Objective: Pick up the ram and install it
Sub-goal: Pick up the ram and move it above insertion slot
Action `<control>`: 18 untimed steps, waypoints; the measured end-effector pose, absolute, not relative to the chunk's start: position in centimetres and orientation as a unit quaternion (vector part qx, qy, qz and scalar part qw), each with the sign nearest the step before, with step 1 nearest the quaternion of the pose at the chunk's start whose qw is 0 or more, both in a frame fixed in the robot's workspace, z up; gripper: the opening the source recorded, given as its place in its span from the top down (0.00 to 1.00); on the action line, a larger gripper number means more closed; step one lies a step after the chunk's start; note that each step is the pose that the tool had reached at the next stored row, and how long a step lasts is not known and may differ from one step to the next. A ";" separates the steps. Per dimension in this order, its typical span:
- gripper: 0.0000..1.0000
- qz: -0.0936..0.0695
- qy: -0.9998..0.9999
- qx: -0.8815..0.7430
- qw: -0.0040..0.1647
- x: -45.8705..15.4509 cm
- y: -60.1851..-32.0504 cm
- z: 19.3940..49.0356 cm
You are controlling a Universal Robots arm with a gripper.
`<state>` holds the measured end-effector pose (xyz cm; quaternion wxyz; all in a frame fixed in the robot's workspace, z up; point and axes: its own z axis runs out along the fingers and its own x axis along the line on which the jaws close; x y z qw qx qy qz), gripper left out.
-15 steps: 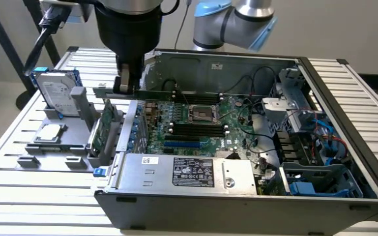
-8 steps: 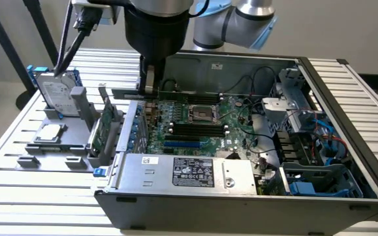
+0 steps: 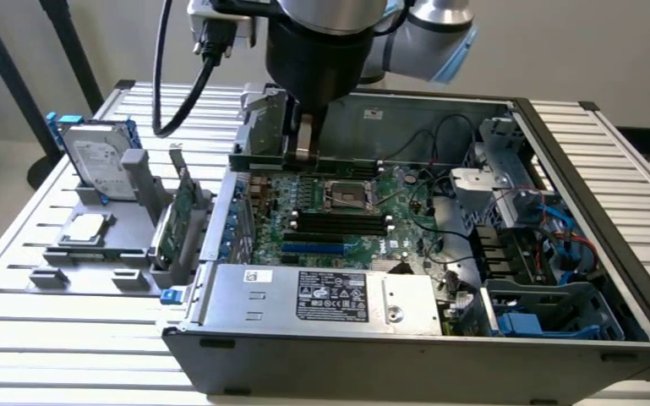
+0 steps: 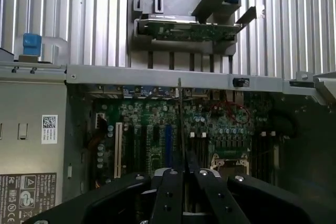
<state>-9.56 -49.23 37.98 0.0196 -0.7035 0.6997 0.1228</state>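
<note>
Slim green ram stick [image 4: 181,124] is clamped edge-on between the narrowed fingers of the black gripper [image 4: 182,170]. It is held above the green motherboard [image 3: 266,245] inside the open grey computer case [image 3: 415,355]. Carry-to-slot step judged in hand; seating calls for squaring with the black memory slots [image 3: 336,222].

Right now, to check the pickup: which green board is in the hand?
The slim ram, held over the open case; the wider card stands in the grey rack on the exterior view's left.

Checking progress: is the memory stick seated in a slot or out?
Out: the gripper holds the memory stick on edge above the motherboard, not plugged in.
</note>
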 end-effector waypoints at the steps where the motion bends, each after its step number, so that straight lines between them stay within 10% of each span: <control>1: 0.86 0.121 0.700 -0.704 0.018 -9.3 -48.9 37.9; 18: 0.86 0.064 0.705 -0.706 0.003 -7.0 -43.1 37.5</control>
